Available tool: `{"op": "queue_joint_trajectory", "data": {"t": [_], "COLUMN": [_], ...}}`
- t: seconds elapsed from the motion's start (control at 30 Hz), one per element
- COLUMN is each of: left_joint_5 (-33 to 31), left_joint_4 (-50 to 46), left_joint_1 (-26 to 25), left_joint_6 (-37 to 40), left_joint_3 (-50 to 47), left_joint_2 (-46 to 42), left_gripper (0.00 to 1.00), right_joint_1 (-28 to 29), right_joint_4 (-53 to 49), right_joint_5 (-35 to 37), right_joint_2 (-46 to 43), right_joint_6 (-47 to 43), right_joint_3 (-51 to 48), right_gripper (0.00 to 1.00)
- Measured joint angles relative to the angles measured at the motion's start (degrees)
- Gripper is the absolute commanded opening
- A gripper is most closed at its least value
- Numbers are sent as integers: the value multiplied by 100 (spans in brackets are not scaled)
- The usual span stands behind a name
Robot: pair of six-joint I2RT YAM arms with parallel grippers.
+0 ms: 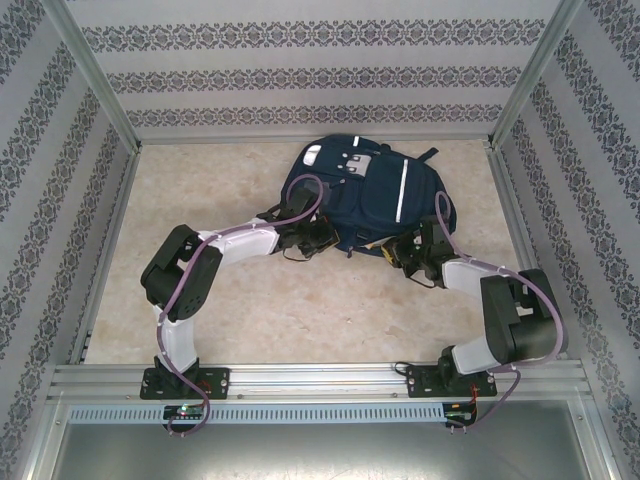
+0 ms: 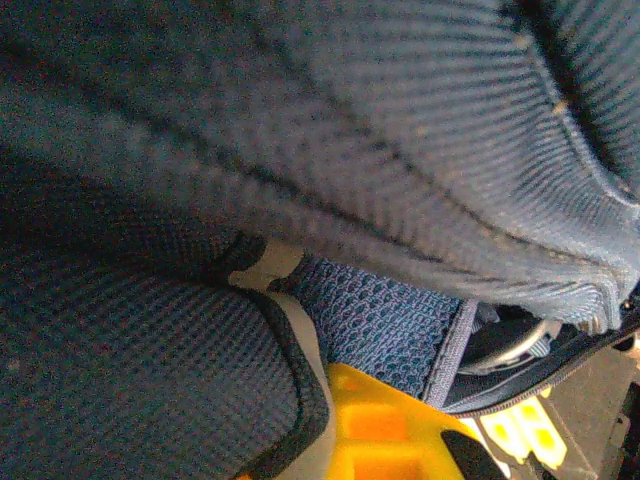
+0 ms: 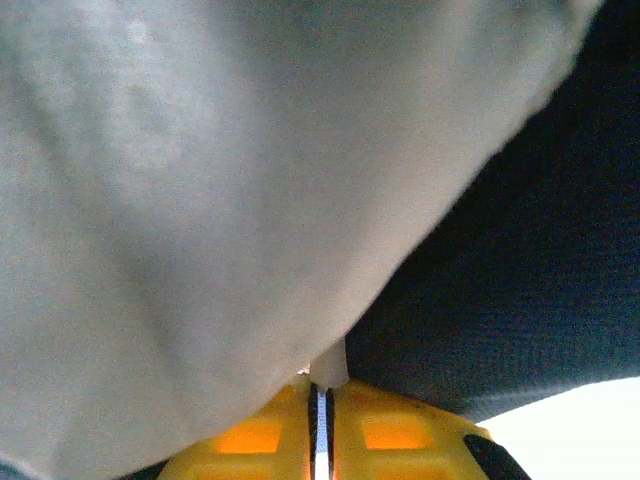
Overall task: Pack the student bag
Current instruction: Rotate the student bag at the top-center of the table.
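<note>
We are seeing the student bag (image 1: 365,190) lying on the bench (image 1: 250,300) just beyond both grippers, its near edge touching them. The left gripper (image 1: 318,240) is pressing into the bag's near left corner. It is fully closed, navy fabric and blue mesh lying against its yellow fingers (image 2: 385,430); we cannot tell whether any is pinched. The right gripper (image 1: 405,252) is sitting at the near right corner, jaws still slightly open, just short of a pale grey fold of the bag.
</note>
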Motion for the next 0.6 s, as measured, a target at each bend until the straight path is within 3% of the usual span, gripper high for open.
{"op": "queue_joint_trajectory", "data": {"t": [0.2, 0.33, 0.6], "left_joint_5": [-31, -63, -57], "left_joint_4": [94, 109, -46], "left_joint_1": [-87, -103, -103], "left_joint_6": [7, 4, 2], "left_joint_3": [0, 0, 144], "left_joint_2": [0, 4, 94], "left_gripper": [0, 0, 0], "right_joint_1": [-186, -232, 317], "right_joint_4": [-125, -127, -833], "right_joint_5": [-160, -319, 170], "right_joint_2": [470, 616, -531], "right_joint_6": [-2, -55, -887], "right_joint_3": [446, 568, 391], "right_gripper": [26, 27, 28]}}
